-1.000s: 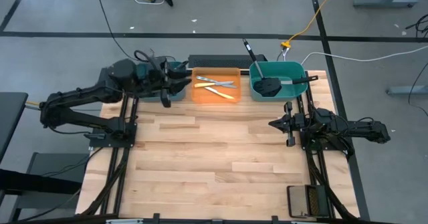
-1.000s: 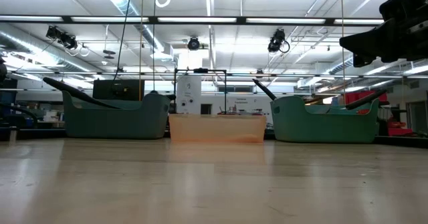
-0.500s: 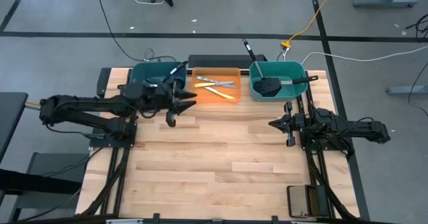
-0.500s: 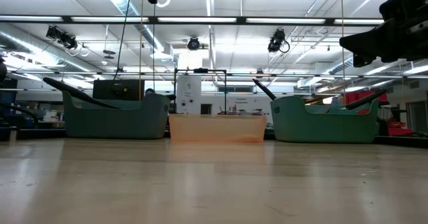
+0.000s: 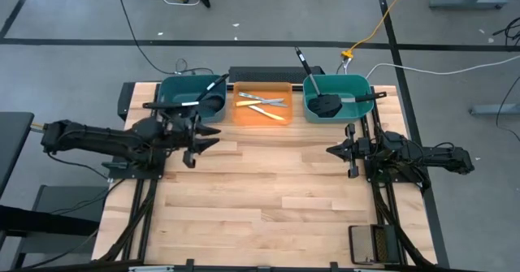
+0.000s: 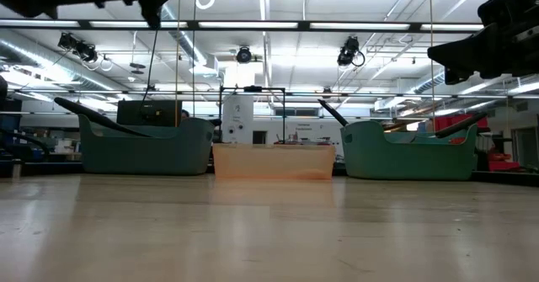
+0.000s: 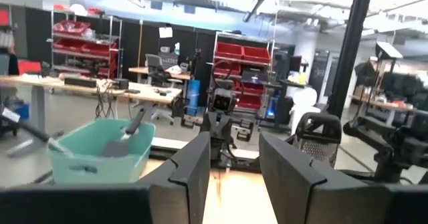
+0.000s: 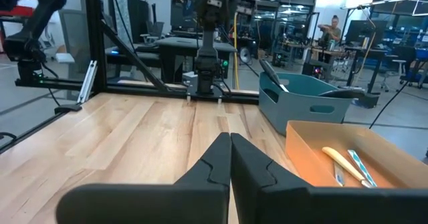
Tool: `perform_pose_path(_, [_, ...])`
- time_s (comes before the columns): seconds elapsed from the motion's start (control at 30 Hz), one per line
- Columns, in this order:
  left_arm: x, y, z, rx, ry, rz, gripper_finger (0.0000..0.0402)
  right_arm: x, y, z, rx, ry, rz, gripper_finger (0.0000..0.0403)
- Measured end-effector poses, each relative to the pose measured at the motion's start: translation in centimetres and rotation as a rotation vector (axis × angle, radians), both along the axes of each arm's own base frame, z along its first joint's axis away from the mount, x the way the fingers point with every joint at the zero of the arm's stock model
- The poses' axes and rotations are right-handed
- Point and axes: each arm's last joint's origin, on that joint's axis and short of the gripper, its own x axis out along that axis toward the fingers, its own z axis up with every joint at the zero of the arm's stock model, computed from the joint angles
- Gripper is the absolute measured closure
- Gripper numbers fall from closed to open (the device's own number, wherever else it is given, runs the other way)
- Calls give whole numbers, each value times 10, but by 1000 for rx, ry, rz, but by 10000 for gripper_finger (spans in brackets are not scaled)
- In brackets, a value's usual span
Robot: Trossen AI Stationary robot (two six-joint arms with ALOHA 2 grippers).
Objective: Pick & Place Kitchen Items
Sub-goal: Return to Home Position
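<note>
Claws hang empty over the desk (image 5: pixel 268 191): left claw (image 5: pixel 203 144) with fingers partly open, right claw (image 5: pixel 335 150) pinched closed. Beyond them at the far edge, knives (image 5: pixel 264 110) lie in the orange bin (image 5: pixel 236 110), between both claws. Black utensils (image 5: pixel 201 101) sit in the left teal bin (image 5: pixel 162 89) just past the left claw, more black utensils (image 5: pixel 325 105) in the right teal bin (image 5: pixel 366 81) past the right claw.

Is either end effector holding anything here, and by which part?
Nothing is held. The left end effector is open with an empty gap; the right end effector is shut on nothing.
</note>
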Motion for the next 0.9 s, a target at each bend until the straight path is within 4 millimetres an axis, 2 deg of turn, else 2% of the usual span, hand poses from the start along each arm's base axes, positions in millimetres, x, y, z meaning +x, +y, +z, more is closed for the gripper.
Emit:
perform_pose_path(0.17, [-22,-1,-19,-56,-32,0,268,0,0,0,0,0,0,396])
perform_pose_path(0.37, [-45,-2,-37,1,-91,6,268,0,0,0,0,0,0,396])
perform_pose_path(0.6, [-62,-5,-61,2,-148,-60,268,0,0,0,0,1,0,396])
perform_pose_path(0.9, [-73,-6,-66,1,-192,-74,268,0,0,0,0,1,0,396])
